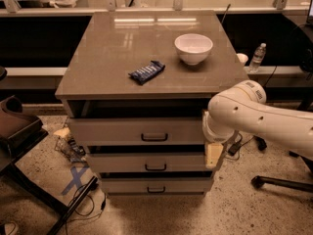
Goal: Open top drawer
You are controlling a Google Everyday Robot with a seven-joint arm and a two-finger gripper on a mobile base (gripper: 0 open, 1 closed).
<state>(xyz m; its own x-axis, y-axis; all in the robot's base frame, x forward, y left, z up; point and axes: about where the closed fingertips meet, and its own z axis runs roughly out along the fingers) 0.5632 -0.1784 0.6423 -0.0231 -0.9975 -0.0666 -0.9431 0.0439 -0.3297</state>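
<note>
The top drawer (127, 130) is the uppermost of three pale grey drawers in the cabinet, with a small dark bar handle (154, 137) at its centre. Its front stands a little forward of the cabinet frame, with a dark gap above it under the counter top. My white arm (259, 119) reaches in from the right. My gripper (213, 154) hangs down at the right end of the drawer fronts, beside the top and middle drawers and well right of the handle.
A white bowl (193, 48) and a blue snack packet (146, 72) lie on the counter top (102, 58). A water bottle (257, 58) stands behind on the right. A dark chair (14, 129) stands on the left, a chair base (279, 182) on the right, and cables (83, 204) lie on the floor.
</note>
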